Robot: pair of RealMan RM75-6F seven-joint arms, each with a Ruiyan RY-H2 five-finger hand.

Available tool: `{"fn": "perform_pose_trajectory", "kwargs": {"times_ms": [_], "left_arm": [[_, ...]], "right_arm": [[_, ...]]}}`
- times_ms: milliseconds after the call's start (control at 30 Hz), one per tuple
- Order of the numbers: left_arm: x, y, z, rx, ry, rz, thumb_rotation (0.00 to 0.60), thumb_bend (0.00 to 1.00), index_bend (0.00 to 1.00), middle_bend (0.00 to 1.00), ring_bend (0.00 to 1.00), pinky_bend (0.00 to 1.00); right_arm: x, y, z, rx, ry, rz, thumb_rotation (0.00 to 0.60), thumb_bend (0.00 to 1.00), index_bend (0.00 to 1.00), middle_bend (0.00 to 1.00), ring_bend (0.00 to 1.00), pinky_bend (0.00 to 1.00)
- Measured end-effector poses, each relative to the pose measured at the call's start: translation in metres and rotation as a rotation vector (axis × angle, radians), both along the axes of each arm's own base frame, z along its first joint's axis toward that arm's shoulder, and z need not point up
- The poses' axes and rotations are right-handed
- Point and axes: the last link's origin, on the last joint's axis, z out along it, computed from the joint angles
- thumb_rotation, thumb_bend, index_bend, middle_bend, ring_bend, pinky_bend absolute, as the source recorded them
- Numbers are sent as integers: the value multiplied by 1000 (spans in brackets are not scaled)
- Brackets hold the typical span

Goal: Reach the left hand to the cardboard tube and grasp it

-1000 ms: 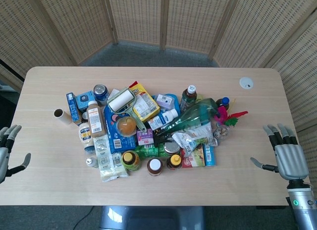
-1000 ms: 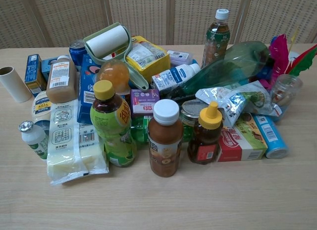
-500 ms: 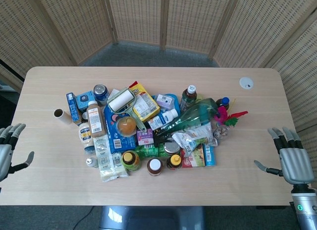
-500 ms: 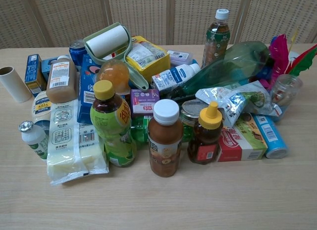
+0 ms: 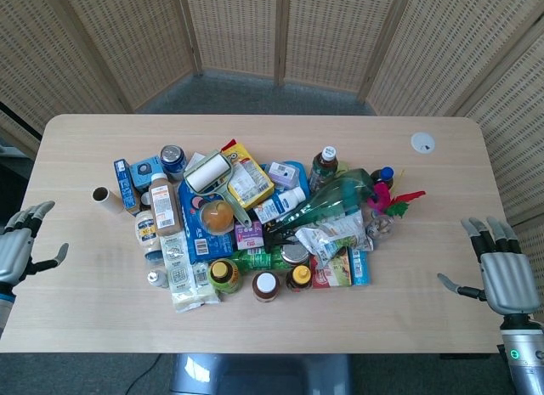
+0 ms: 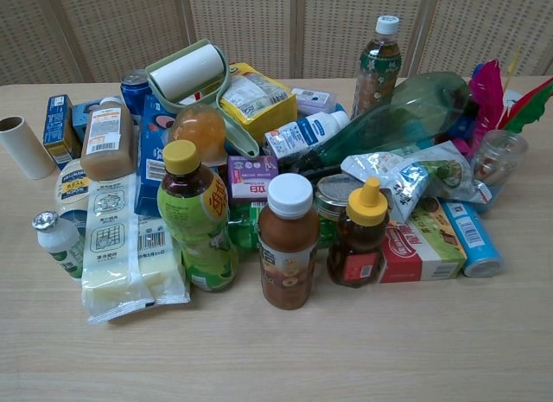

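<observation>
The cardboard tube (image 5: 107, 200) stands upright on the table, just left of the pile; the chest view shows the tube (image 6: 24, 146) at the far left with its open end facing up. My left hand (image 5: 19, 249) hovers at the table's left edge, open, fingers spread, nearer to me and to the left of the tube, well apart from it. Over the right front edge, my right hand (image 5: 504, 274) is open and holds nothing. Neither hand shows in the chest view.
A dense pile fills the table's middle: a blue carton (image 5: 125, 184) right beside the tube, a tan bottle (image 5: 162, 204), a lint roller (image 5: 210, 172), a green bottle (image 5: 339, 194), jars and packets. A small white disc (image 5: 422, 142) lies at the far right.
My left hand has come down and moved forward over the table's left edge, closer to the tube. The right hand has drifted slightly back toward the front edge. The pile is unmoved.
</observation>
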Motion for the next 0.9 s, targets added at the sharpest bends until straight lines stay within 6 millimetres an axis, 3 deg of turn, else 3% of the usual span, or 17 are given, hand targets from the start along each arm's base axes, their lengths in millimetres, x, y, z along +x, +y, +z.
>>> {"fn": "perform_pose_trajectory", "kwargs": {"times_ms": [900], "left_arm": [[-49,75,-55,31,-220,155,449,438,0,0,52,0]], "right_arm": [[-1,0,7,-32,22,-28,348,176,57,133,0,0]]}}
